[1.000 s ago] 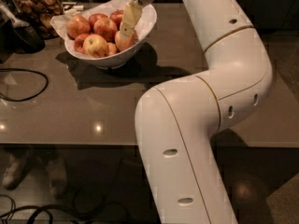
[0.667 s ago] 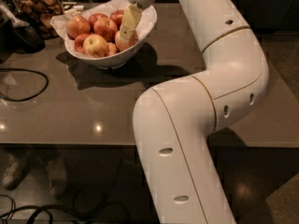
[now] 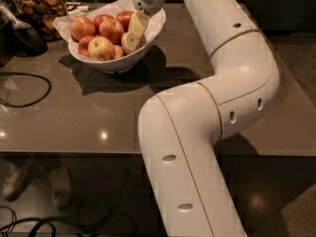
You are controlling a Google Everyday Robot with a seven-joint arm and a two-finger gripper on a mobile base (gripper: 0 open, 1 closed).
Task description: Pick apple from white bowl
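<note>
Now the apple point(image 3: 124, 42) is sitting right under the tool point(image 3: 136, 33), in the white bowl point(image 3: 123, 62) on the worktop point(image 3: 74, 112). The tool is reaching lower than a moment ago, so the grab is getting close. I cannot tell if it is apart or clamped yet.

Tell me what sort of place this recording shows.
Probably a kitchen or break-room counter: a white bowl of apples, a snack jar beside it. The pincer sits inside the bowl, among the apples.
</note>
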